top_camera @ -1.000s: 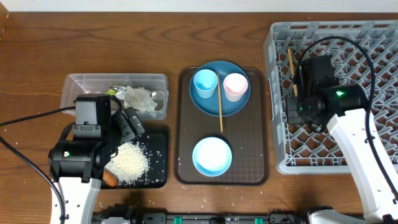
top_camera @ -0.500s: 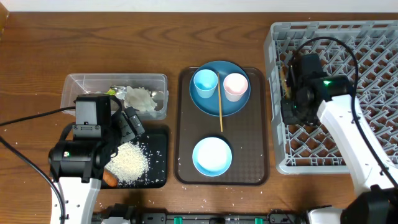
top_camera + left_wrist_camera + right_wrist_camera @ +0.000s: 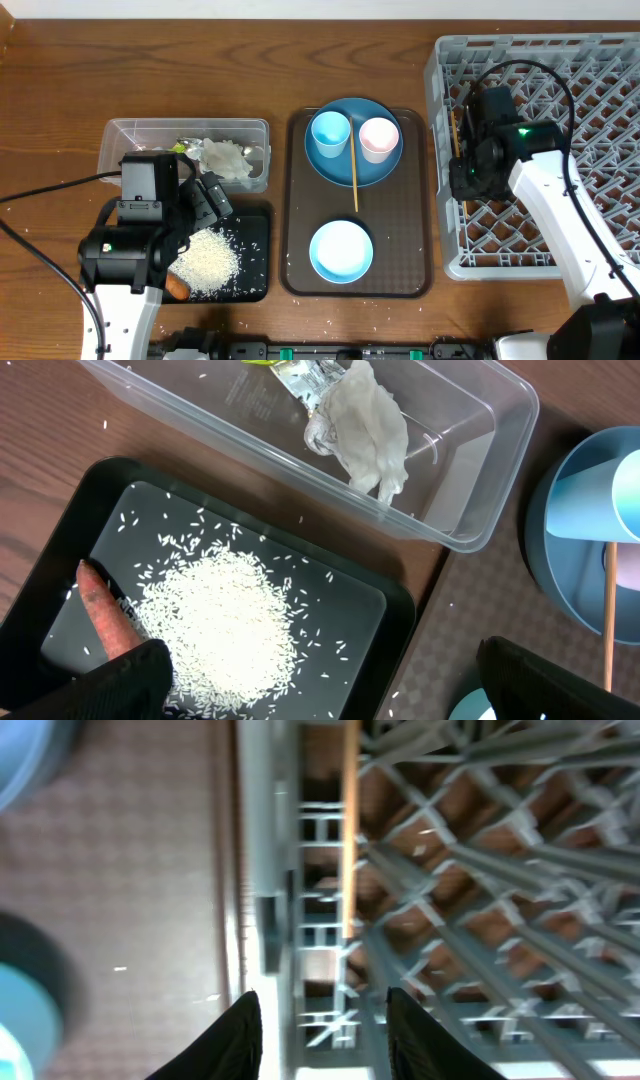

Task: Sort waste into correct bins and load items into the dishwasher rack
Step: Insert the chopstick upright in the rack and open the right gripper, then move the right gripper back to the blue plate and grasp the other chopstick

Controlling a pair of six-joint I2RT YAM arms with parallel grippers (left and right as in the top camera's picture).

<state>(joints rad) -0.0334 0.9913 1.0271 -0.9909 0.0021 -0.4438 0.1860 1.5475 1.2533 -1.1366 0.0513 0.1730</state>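
Chopstick [image 3: 349, 830] lies inside the grey rack [image 3: 265, 820] along its side wall, free of my right gripper [image 3: 322, 1035], whose jaws stand parted and clear of it, while my left gripper [image 3: 330, 685] hangs wide open over the rice [image 3: 215, 625] in the black tray [image 3: 60, 560].

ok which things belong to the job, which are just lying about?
Job: rack, rice, carrot, paper scraps, wrapper, clear tub, black tray, blue plate, light-blue cup, pink cup, bowl, chopstick on plate, chopstick in rack.
Just there: brown serving tray, table.
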